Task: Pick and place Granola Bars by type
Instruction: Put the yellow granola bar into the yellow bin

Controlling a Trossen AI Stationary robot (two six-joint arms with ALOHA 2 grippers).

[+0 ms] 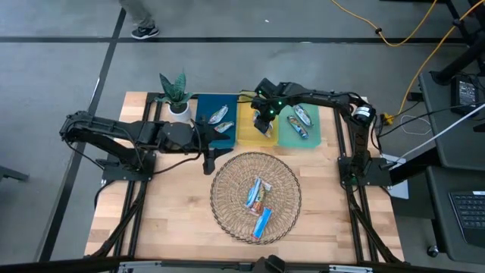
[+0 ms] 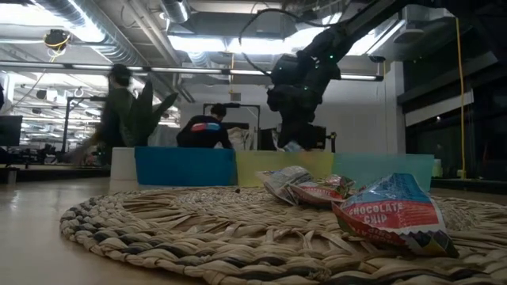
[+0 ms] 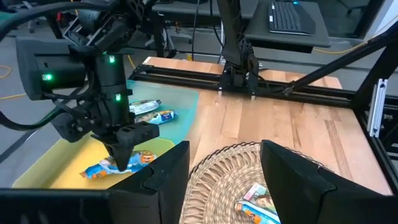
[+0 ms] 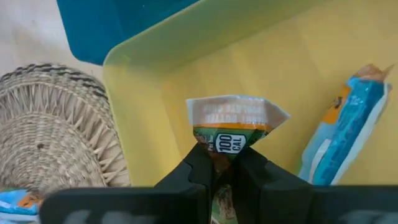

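Where overhead hides it, right hand [image 4: 225,163] pinches bar [image 4: 233,124].

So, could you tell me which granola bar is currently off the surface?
The bar pinched in the right gripper above the yellow tray; the others lie flat.

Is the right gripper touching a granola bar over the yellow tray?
Touching. The right wrist view shows the right gripper shut on the granola bar, wrapper end pinched between its fingers, above the yellow tray.

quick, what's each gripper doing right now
left gripper: open, holding nothing, by the wicker basket.
right gripper: shut on a granola bar over the yellow tray.
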